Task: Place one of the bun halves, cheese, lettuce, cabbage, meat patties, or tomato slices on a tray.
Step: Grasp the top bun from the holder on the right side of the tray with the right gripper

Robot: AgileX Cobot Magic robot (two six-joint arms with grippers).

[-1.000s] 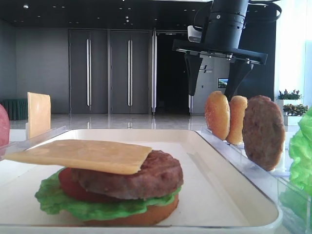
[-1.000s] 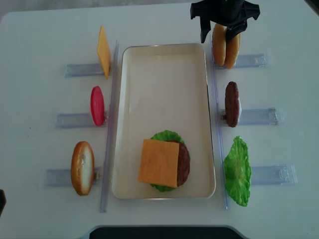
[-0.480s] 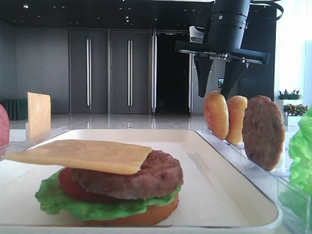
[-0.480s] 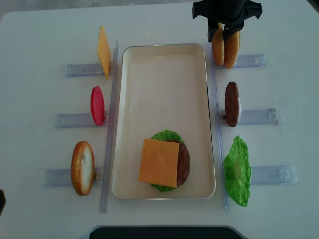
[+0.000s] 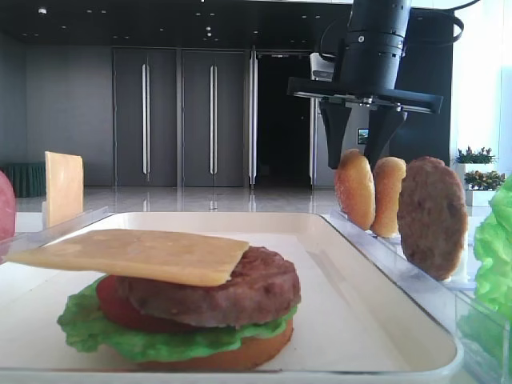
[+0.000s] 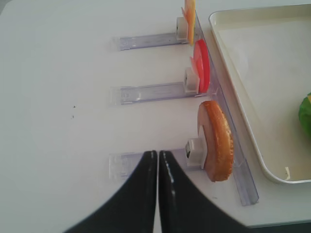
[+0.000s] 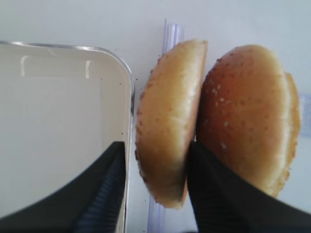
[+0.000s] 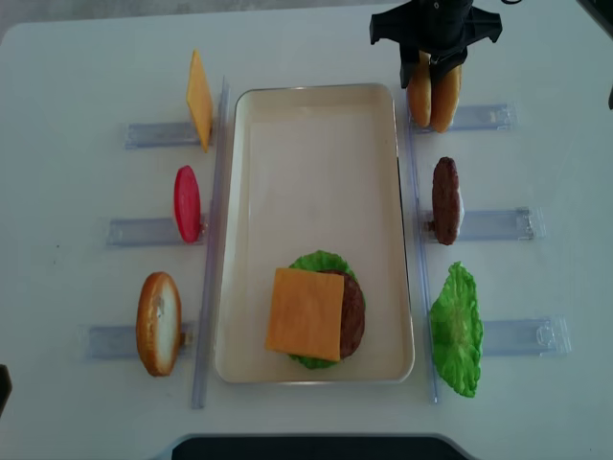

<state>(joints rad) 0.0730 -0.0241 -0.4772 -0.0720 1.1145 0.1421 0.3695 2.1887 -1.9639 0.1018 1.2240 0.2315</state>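
Note:
Two bun halves stand on edge side by side in a clear rack right of the tray (image 8: 316, 88). My right gripper (image 8: 427, 69) hangs over them, part open around the inner bun half (image 8: 419, 96) (image 7: 167, 126). One finger is wedged between it and the outer half (image 7: 248, 116); the other finger (image 7: 104, 194) sits beside its tray-side face. The bun still stands in its rack. My left gripper (image 6: 158, 158) is shut and empty, high over the table beside a third bun half (image 6: 217, 145). On the tray lies a stack topped by cheese (image 8: 305, 314).
Clear racks flank the tray. The right side has a meat patty (image 8: 445, 199) and lettuce (image 8: 457, 331). The left side holds a cheese slice (image 8: 198, 99), a tomato slice (image 8: 187, 203) and a bun half (image 8: 158, 323). The tray's far half is bare.
My right gripper's jaws have partly closed from wide apart to around the inner bun half. The left gripper and everything on the tray have stayed still.

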